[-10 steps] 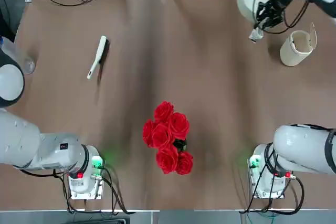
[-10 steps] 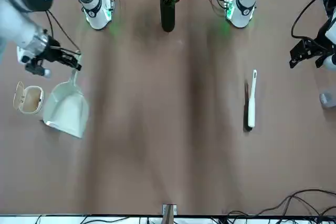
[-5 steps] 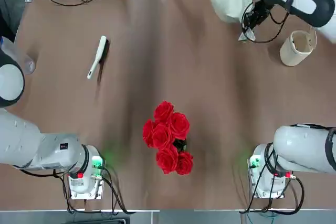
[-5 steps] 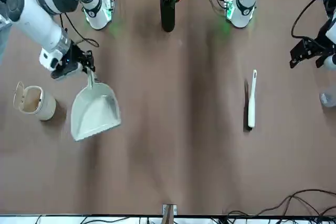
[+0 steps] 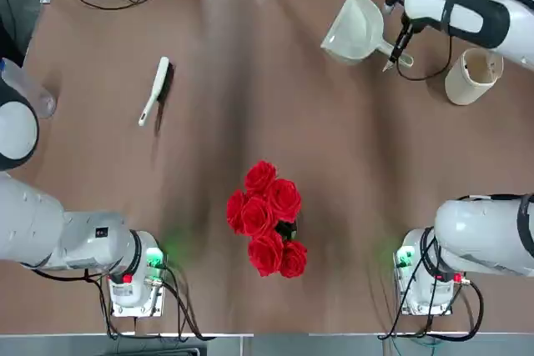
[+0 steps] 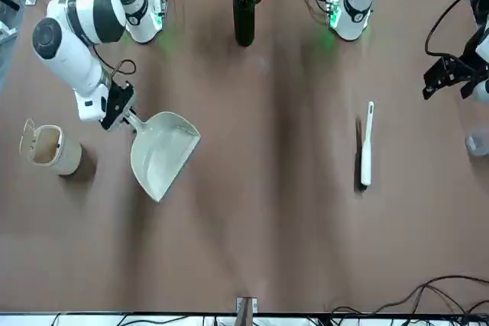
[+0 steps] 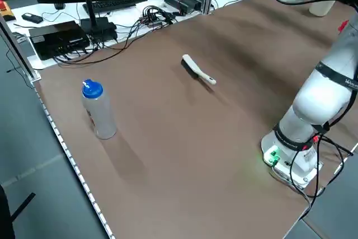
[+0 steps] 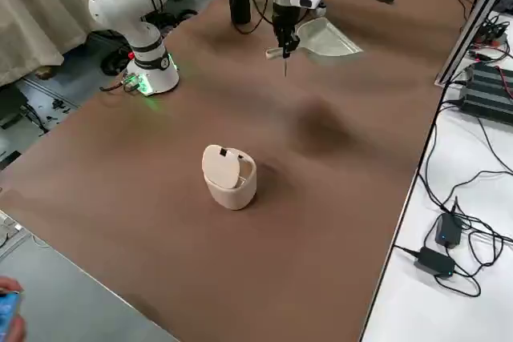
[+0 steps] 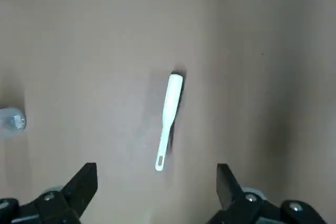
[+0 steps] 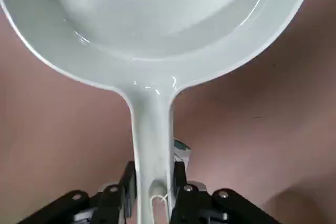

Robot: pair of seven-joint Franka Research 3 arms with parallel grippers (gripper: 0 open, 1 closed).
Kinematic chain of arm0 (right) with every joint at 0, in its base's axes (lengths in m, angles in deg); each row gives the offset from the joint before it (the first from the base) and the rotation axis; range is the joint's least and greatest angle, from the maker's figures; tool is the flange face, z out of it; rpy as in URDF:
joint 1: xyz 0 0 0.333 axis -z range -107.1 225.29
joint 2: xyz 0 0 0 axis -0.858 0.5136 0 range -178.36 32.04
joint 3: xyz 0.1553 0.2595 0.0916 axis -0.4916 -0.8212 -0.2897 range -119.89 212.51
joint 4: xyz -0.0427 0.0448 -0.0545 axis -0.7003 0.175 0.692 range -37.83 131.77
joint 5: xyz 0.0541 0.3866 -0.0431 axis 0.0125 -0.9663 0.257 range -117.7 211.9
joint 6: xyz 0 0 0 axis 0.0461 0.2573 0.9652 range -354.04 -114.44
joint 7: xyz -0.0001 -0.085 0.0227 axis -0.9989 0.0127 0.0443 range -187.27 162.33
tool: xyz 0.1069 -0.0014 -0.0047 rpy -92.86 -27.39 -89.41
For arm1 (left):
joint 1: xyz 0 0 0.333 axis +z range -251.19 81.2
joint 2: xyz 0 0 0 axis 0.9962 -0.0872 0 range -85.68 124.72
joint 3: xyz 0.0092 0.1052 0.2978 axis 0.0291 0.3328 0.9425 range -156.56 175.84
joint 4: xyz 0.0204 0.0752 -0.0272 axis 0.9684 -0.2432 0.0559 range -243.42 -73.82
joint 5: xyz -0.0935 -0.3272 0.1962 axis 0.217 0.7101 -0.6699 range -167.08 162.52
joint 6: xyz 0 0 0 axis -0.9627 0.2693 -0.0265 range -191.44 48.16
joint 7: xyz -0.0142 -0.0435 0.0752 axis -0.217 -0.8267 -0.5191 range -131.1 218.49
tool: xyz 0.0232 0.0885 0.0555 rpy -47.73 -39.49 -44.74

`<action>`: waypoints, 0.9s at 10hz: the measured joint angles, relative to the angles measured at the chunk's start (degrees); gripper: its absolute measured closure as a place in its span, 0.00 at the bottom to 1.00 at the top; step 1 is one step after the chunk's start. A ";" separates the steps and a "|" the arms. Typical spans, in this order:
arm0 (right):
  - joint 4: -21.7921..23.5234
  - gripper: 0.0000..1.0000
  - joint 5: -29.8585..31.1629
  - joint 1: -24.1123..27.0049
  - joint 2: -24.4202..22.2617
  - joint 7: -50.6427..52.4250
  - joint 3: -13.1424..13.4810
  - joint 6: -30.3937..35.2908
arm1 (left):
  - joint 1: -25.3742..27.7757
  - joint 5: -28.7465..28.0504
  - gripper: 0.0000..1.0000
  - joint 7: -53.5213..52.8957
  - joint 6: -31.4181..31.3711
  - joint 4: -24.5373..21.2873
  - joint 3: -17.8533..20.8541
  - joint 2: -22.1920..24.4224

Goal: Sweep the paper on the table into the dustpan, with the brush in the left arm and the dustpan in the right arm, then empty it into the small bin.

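meanwhile the right pincer (image 10: pixel 153 187) grips the dustpan (image 10: pixel 152 77) by its handle, the pan reaching out beyond it, with the small bin (image 5: pixel 474 77) near that pincer on the worktop (image 5: pixel 250 122). the left pincer (image 9: pixel 157 182) stands wide, the brush (image 9: pixel 168 119) lying ahead of it.
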 joint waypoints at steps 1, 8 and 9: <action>0.73 0.68 3.35 -0.47 0.38 3.52 -0.06 -1.90 | 0.00 0.00 0.00 0.00 0.00 0.00 0.00 0.00; 3.06 0.68 13.57 0.05 10.82 24.46 0.71 -10.67 | -0.07 0.00 0.00 0.00 0.00 0.00 -0.05 -0.03; 3.06 0.68 15.26 0.04 12.00 24.48 0.70 -10.67 | -0.07 0.00 0.00 0.00 0.00 0.00 -0.07 -0.07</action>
